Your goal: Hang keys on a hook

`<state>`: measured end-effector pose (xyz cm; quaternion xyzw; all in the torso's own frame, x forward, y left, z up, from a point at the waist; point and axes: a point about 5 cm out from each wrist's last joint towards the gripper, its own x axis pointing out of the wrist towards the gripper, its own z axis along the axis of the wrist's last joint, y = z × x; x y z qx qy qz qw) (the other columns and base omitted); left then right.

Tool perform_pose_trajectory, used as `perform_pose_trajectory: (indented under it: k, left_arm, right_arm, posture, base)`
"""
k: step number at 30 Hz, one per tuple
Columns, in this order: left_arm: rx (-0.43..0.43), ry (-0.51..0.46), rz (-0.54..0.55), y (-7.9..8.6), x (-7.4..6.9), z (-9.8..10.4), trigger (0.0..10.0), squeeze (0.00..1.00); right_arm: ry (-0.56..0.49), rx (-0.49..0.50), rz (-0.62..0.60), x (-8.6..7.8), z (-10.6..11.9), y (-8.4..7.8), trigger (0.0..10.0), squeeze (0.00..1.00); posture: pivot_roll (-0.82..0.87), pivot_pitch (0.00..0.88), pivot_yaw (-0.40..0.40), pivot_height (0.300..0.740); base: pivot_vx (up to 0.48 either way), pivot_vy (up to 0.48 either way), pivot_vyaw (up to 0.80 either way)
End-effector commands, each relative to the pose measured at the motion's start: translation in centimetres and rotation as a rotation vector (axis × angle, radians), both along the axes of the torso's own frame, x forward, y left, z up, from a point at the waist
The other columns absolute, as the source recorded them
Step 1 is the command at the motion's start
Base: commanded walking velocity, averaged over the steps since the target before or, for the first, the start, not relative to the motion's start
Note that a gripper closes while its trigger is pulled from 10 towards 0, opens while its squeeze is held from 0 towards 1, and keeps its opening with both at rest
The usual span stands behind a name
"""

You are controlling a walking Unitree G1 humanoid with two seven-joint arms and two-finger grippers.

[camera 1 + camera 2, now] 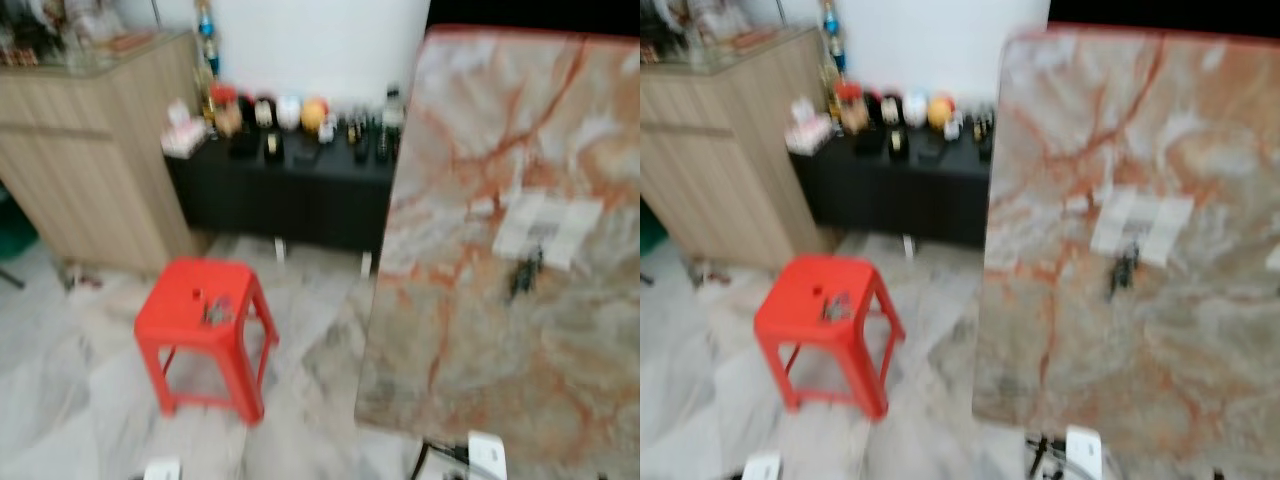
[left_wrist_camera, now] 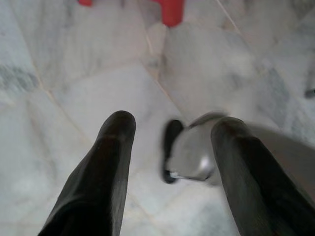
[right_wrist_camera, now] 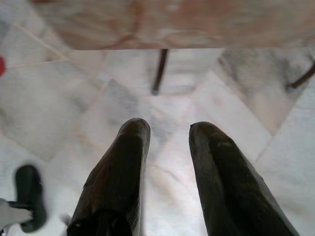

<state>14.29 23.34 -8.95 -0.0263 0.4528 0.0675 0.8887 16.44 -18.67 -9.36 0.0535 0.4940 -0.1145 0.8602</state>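
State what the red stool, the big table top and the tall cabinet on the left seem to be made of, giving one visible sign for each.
Red stool: probably moulded plastic, uniform glossy red. Table top: looks like marble or a marble-look slab, pinkish with rust-red veins. Cabinet: light wood or wood-look laminate, with pale streaky grain. Blur leaves the finishes uncertain.

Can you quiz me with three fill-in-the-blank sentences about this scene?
1. The keys lie on a ____ plastic stool.
2. The white paper lies on the ____ tabletop.
3. The fingers of the left claw and right claw are spread ____ above the floor.

Missing words: red; marble; open
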Motion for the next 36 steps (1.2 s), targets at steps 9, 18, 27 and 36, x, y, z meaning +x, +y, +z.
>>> perform_pose_trajectory:
  k: [9, 18, 27, 36]
  left_arm:
    - [-0.013, -0.005, -0.009, -2.5, 1.0, -0.2, 10.0, 0.0]
    - [-0.009, -0.011, -0.003, -2.1, 1.2, -0.1, 10.0, 0.0]
    - [0.006, -0.013, 0.014, 0.1, 0.6, 0.2, 10.0, 0.0]
    - [-0.002, -0.015, 0.002, -0.8, 0.8, 0.1, 10.0, 0.0]
  right_arm:
    - [-0.042, 0.02, 0.009, 1.1, 0.4, 0.9, 10.0, 0.0]
    - [-0.046, 0.017, 0.014, 1.2, 0.4, 0.9, 10.0, 0.0]
    - [-0.05, 0.017, 0.02, 1.2, 0.5, 0.9, 10.0, 0.0]
    - [-0.048, 0.013, 0.022, 1.2, 0.5, 0.8, 10.0, 0.0]
  posture:
    - [0.02, 0.0, -0.058, 0.74]
    - [0.02, 0.0, -0.06, 0.74]
    - [0.02, 0.0, -0.06, 0.74]
    - [0.02, 0.0, -0.061, 0.74]
  base:
    - [0.0, 0.48, 0.0]
    - [0.0, 0.48, 0.0]
    - [0.0, 0.48, 0.0]
    - [0.0, 0.48, 0.0]
